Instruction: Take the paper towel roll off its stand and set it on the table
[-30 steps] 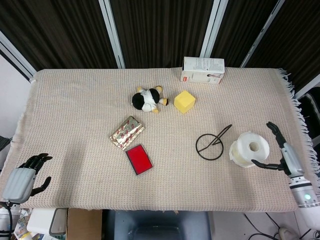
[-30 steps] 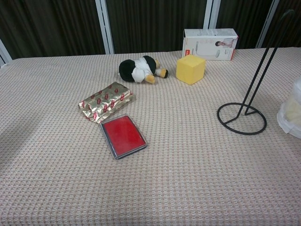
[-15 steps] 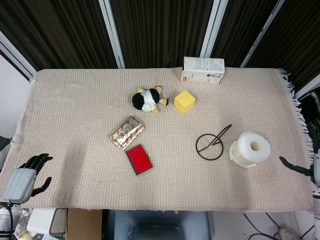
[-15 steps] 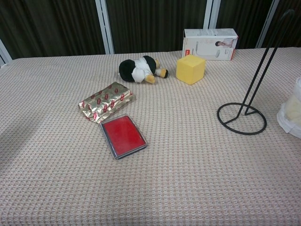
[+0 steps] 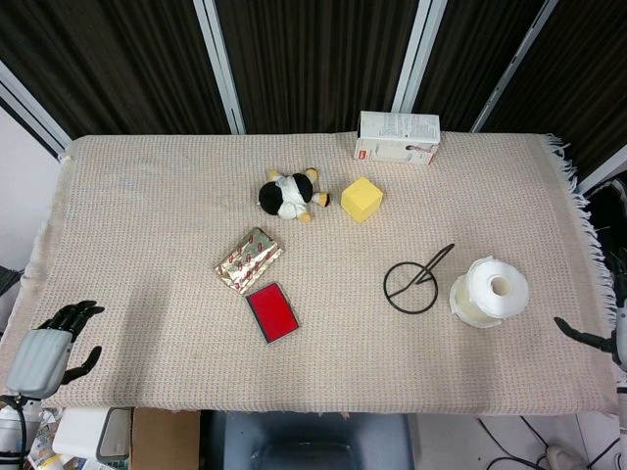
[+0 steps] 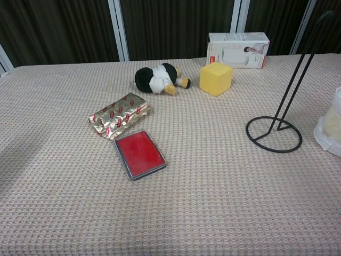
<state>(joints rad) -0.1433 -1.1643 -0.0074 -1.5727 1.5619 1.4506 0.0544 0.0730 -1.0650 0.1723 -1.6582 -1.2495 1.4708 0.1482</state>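
Note:
The white paper towel roll (image 5: 490, 292) stands upright on the table cloth, just right of its black wire stand (image 5: 415, 284); in the chest view the roll (image 6: 331, 128) shows only at the right edge, beside the stand (image 6: 277, 128). The stand is empty. My right hand (image 5: 598, 340) is at the frame's right edge, off the table and apart from the roll, with only a fingertip and part of the wrist showing. My left hand (image 5: 47, 345) hangs off the table's front left corner, fingers curled, holding nothing.
On the cloth lie a red flat case (image 5: 272, 312), a gold foil packet (image 5: 249, 259), a black-and-white plush toy (image 5: 290, 195), a yellow block (image 5: 361, 199) and a white box (image 5: 397, 137) at the far edge. The fringed cloth edge (image 5: 580, 215) runs along the right.
My right hand has let go of the roll and pulled away to the right and toward the front, now nearly out of the head view. The roll stays standing. The left hand has not moved.

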